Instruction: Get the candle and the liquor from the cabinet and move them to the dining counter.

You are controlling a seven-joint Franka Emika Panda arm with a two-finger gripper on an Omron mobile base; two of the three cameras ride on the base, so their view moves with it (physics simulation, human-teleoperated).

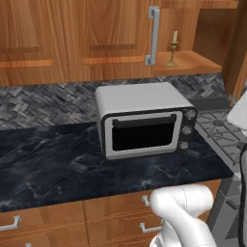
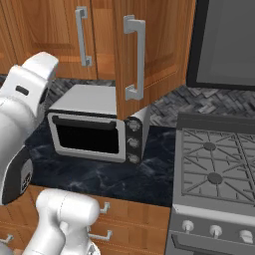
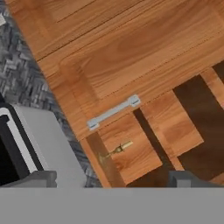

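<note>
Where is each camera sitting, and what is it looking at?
Left base view: behind the arm's left, facing the toaster oven and open cabinet with the candle; white arm at lower right.
Right base view: behind its right, facing the same oven, the cabinet door and stove; arm at left.
Hand view: on the hand, rolled sideways, aimed at the candle; the open gripper fingertips at the bottom.
Shared: all three show the oven.

White arm rises from the base, elbow bent, upper link lifted high. End effector [image 3: 113,178] with jaws spread wide, nothing between them; dark fingertips [image 3: 41,178] at the hand view's bottom, camera rolled.
</note>
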